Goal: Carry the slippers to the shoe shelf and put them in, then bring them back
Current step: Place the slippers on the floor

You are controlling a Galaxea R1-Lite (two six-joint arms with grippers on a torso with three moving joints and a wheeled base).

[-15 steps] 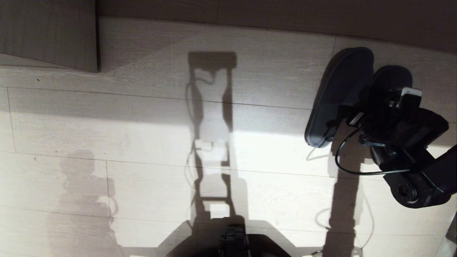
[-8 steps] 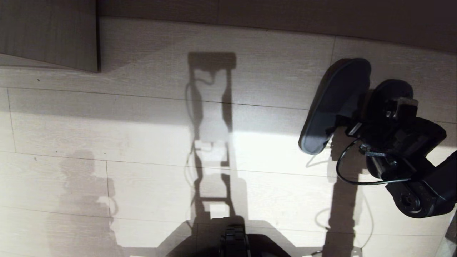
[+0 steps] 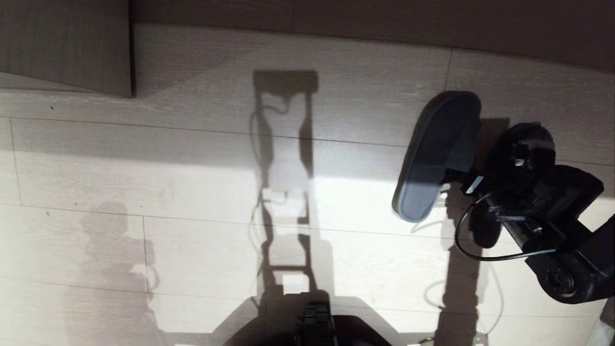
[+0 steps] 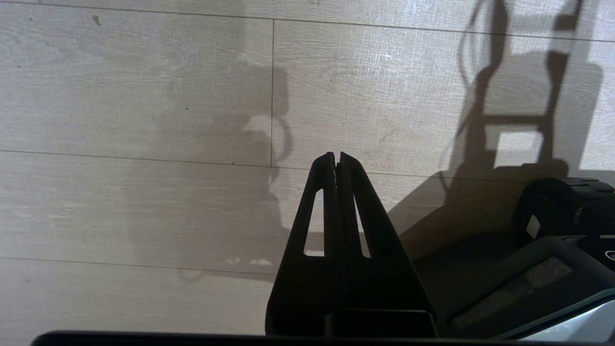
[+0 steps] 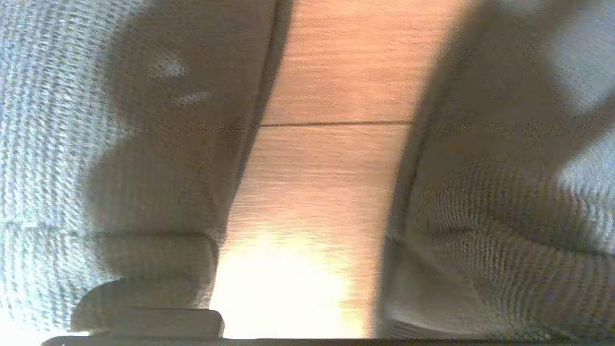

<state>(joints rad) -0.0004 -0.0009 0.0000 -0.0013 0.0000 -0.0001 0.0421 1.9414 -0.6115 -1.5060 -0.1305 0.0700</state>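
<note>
Two dark slippers are at the right of the head view, over pale floor planks. One slipper [image 3: 439, 149] lies slanted, sole edge showing. The other slipper [image 3: 528, 132] is mostly hidden under my right gripper [image 3: 485, 166], which sits between and above them. In the right wrist view, one ribbed slipper [image 5: 96, 144] and the other slipper [image 5: 504, 202] stand apart, with bare floor in the wide gap between them; the right gripper is open. My left gripper [image 4: 336, 156] is shut and empty, parked over bare floor. The shoe shelf is out of view.
A grey-brown wood-grain panel [image 3: 65, 45] juts in at the far left, and a dark band [image 3: 384, 21] runs along the far edge. My base [image 4: 557, 240] is beside the left gripper. A black cable [image 3: 468, 240] loops from the right wrist.
The right gripper and both slippers have come nearer to me. The slippers have spread apart as the jaws widened, and the left one has swung outward.
</note>
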